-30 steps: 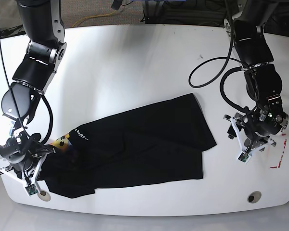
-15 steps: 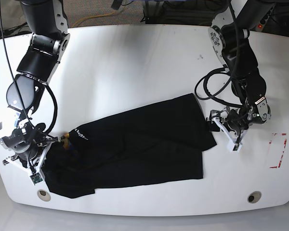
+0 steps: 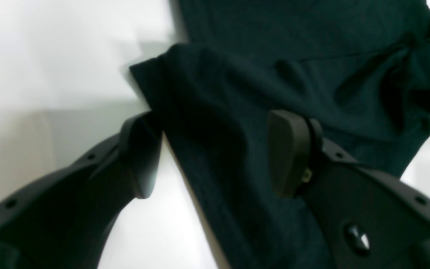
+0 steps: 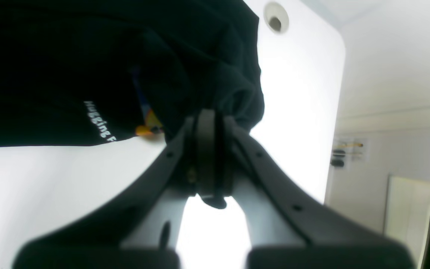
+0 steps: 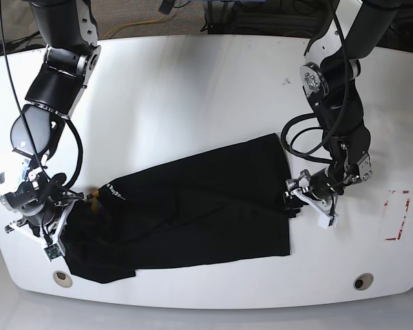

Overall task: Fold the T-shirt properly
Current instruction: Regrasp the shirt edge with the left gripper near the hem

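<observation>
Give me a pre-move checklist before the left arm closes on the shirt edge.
1. Left end effector open: ok.
2. Shirt edge between its fingers: ok, fabric fills the gap in the left wrist view.
3. Right end effector shut on the shirt's bunched end: ok.
4. Shirt flat on the table: not ok, creased and bunched by the print.
5. How many layers lie between the left fingers: cannot tell.

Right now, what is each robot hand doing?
Left gripper: open, fingers straddling the T-shirt edge, not yet pinching it.
Right gripper: shut on the T-shirt.
</observation>
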